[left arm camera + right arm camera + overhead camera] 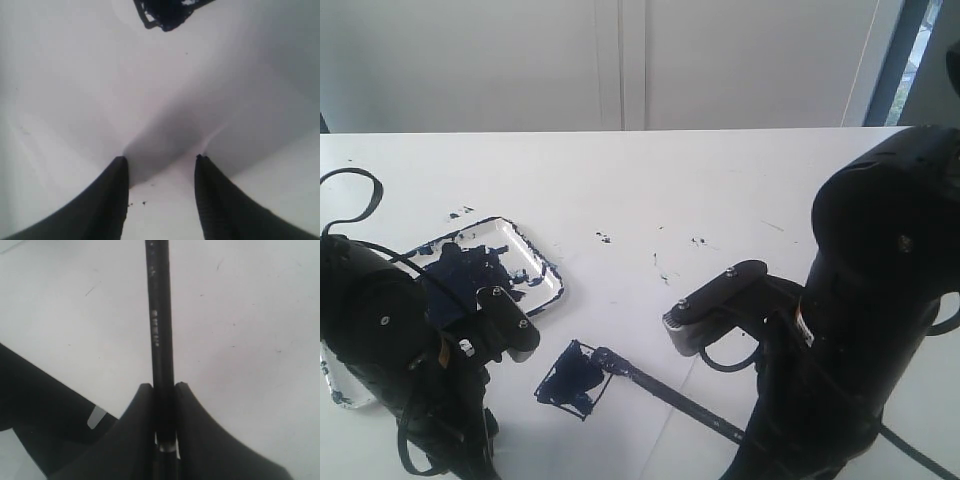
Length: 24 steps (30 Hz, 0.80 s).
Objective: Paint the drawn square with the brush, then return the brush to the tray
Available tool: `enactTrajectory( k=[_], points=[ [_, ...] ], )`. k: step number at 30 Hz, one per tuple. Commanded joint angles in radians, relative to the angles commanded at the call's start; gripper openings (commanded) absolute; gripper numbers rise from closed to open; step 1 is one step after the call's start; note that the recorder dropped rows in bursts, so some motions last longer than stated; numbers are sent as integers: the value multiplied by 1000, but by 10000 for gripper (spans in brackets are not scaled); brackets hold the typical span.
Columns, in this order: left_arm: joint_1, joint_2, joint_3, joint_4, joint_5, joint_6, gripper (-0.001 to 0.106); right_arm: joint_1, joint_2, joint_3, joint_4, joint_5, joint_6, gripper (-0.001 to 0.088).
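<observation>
A wide white desk (pixel 720 180) fills the lower scene, its matte top evenly lit by soft daylight and marked with a few small dark specks (pixel 604 238) near the middle. Behind its far edge stands a plain pale wall (pixel 470 60), split by a narrow vertical panel strip (pixel 633 60). At the far right a dark slanted frame (pixel 892 60) borders a bright sliver of window (pixel 923 45).

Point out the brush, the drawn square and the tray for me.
brush (pixel 665 391), exterior view, middle of its black handle.
drawn square (pixel 568 380), exterior view, dark paint smeared inside it.
tray (pixel 520 248), exterior view, bare white floor near its far corner.
</observation>
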Motion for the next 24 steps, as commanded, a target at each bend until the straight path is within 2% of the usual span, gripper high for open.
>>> enactTrajectory(
  k=[24],
  points=[
    [0,0,0,0,0,0,483,0,0,0,-48,47,33,0]
  ],
)
